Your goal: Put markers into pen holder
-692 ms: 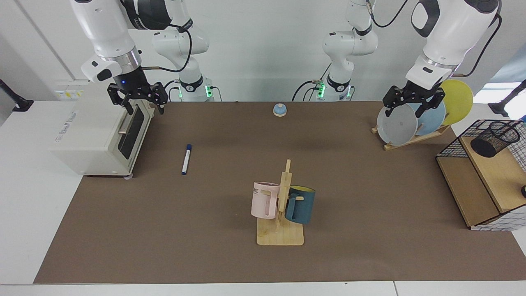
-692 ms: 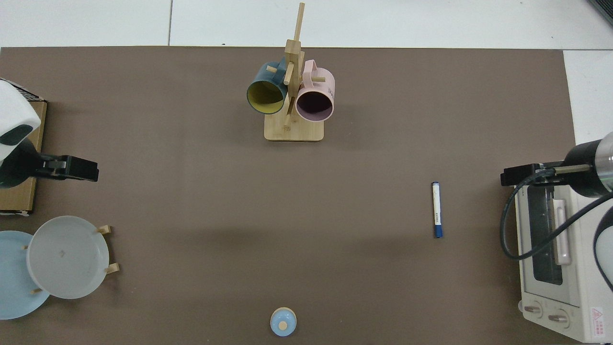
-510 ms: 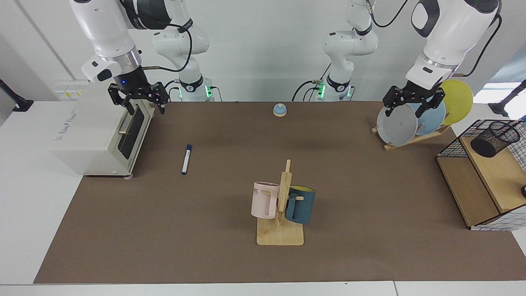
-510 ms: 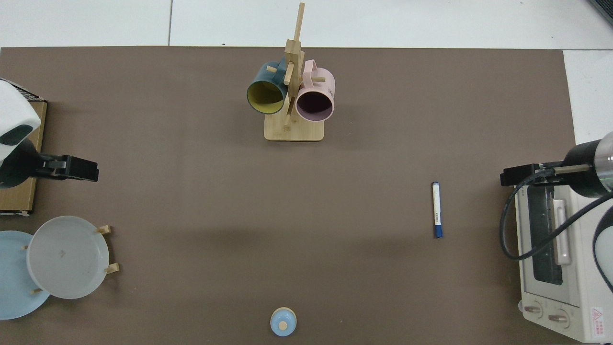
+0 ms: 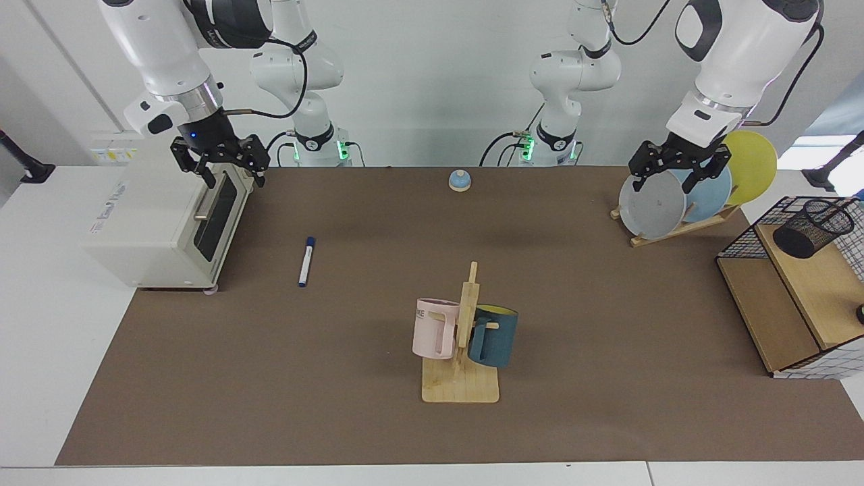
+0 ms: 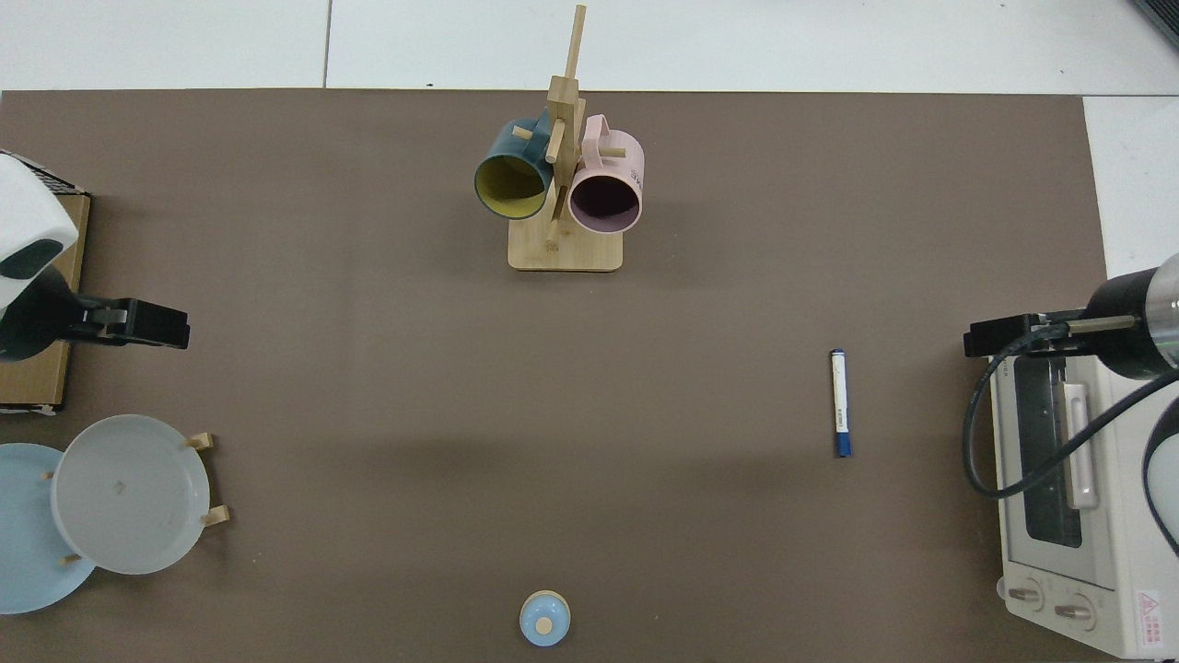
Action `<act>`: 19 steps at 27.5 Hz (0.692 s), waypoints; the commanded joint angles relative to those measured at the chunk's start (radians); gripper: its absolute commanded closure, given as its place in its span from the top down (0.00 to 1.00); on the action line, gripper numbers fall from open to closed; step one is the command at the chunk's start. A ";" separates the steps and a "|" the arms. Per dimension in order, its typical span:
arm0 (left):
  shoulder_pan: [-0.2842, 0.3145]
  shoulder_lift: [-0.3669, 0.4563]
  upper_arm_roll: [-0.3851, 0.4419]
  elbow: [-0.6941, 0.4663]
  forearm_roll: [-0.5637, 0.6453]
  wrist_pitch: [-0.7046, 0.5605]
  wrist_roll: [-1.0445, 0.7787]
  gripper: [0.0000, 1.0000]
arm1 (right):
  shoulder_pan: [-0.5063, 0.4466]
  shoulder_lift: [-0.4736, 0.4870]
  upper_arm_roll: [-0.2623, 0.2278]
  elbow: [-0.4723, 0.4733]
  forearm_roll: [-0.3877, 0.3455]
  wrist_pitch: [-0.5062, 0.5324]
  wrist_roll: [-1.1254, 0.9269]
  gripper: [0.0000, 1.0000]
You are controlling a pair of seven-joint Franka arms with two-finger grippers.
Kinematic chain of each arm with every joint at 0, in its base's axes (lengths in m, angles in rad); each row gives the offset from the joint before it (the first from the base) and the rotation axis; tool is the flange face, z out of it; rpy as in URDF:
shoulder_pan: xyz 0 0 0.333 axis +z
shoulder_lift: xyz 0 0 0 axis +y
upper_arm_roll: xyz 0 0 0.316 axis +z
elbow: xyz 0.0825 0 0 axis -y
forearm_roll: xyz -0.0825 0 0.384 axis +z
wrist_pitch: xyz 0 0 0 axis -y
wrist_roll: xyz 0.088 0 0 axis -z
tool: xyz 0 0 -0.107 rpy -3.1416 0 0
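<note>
The marker (image 5: 307, 262), white with a blue cap and blue tail, lies flat on the brown mat; the top view shows the marker (image 6: 839, 403) near the toaster oven. The pen holder (image 5: 812, 227), a black mesh cup, leans tilted on the upper wooden shelf of the wire basket; the top view does not show it. My right gripper (image 5: 233, 175) hangs open and empty above the oven's front, to the side of the marker, and appears edge-on from above (image 6: 993, 335). My left gripper (image 5: 670, 177) waits open and empty in front of the plate rack, seen from above as a dark block (image 6: 152, 324).
A white toaster oven (image 5: 155, 223) stands beside the marker. A wooden mug tree (image 5: 462, 378) holds a pink mug (image 5: 432, 329) and a blue mug (image 5: 494, 336). Plates sit in a rack (image 5: 653, 206). A wire basket with wooden shelves (image 5: 790, 304) is at the mat's end. A small blue bell (image 5: 460, 180) sits at the back.
My right gripper has drifted a little toward the oven's side. The marker, the pen holder and my left arm have not moved.
</note>
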 commanded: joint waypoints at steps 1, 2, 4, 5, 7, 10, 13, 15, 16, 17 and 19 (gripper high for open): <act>0.000 -0.011 0.005 -0.017 -0.005 0.013 0.007 1.00 | 0.014 0.001 0.006 -0.078 -0.004 0.101 0.065 1.00; 0.002 -0.011 0.003 -0.017 -0.005 0.013 0.010 1.00 | 0.015 0.012 0.008 -0.090 -0.004 0.117 0.073 1.00; 0.002 -0.013 0.003 -0.017 -0.005 0.013 0.012 1.00 | 0.017 0.039 0.008 -0.106 -0.004 0.150 0.073 1.00; 0.002 -0.013 0.003 -0.019 -0.005 0.013 0.012 1.00 | 0.020 0.052 0.008 -0.110 -0.004 0.163 0.076 1.00; 0.002 -0.013 0.003 -0.019 -0.005 0.013 0.014 1.00 | 0.033 0.087 0.008 -0.119 -0.004 0.190 0.077 1.00; 0.002 -0.013 0.003 -0.020 -0.005 0.014 0.012 1.00 | 0.035 0.133 0.006 -0.141 -0.003 0.230 0.080 1.00; 0.000 -0.011 0.003 -0.020 -0.004 0.014 0.010 1.00 | 0.034 0.170 0.006 -0.181 -0.003 0.307 0.079 1.00; 0.002 -0.013 0.003 -0.020 -0.005 0.014 0.009 1.00 | 0.034 0.199 0.006 -0.214 -0.003 0.373 0.079 1.00; 0.002 -0.013 0.003 -0.022 -0.005 0.014 0.009 1.00 | 0.035 0.211 0.006 -0.228 -0.003 0.400 0.080 1.00; 0.000 -0.013 0.003 -0.022 -0.005 0.014 0.009 1.00 | 0.035 0.221 0.006 -0.244 -0.003 0.425 0.087 1.00; 0.000 -0.013 0.003 -0.022 -0.004 0.014 0.010 1.00 | 0.035 0.239 0.006 -0.274 -0.003 0.466 0.097 1.00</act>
